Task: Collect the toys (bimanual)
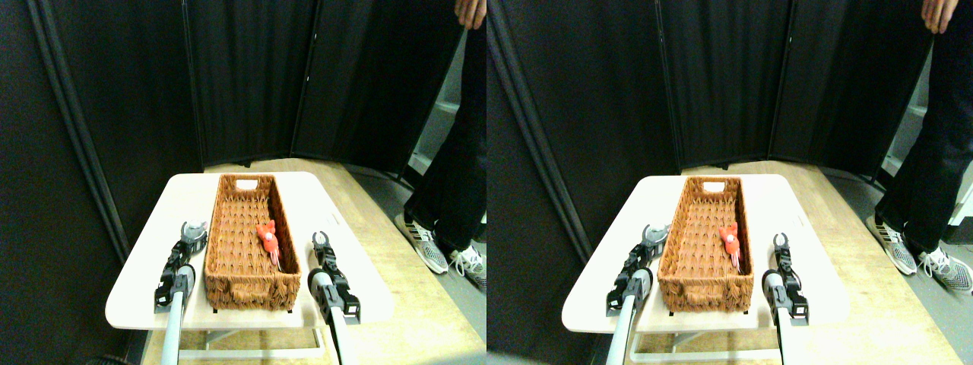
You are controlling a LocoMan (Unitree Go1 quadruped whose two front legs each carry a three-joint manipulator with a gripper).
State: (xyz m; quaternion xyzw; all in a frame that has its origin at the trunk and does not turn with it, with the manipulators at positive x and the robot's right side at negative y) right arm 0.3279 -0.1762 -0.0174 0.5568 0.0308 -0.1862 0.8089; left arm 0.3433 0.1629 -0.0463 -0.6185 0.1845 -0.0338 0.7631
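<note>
Stereo pair view looks forward and down over a white table (137, 300) that stands on a pale wood floor (388, 251).

Nearest the camera, two pale limbs rise from the bottom edge, one on each side of a basket (242, 285). The left gripper (194, 229) lies over the table just beside the basket's left wall, about halfway along it. Its two curved jaws are spread, and a small grey toy (197, 232) shows between them; whether the jaws press on it or only stand around it cannot be told at this size. The right gripper (321, 238) lies just beside the basket's right wall, a little nearer the camera than the left one. Its jaws stand apart in a ring shape with nothing between them.

The basket is brown woven wicker, long and narrow, set lengthwise down the middle of the table with its short end toward the camera. A handle slot is cut in the far end wall. Inside, an orange-red toy (267, 236) lies on the floor of the basket against the right wall, about midway along. A pale part of it points toward the camera.

Beyond the table, a dark curtain closes off the back. At the right edge a person (456, 175) in dark trousers and grey-and-white shoes stands on the floor, well apart from the table, with one hand (471, 11) at the top edge.
</note>
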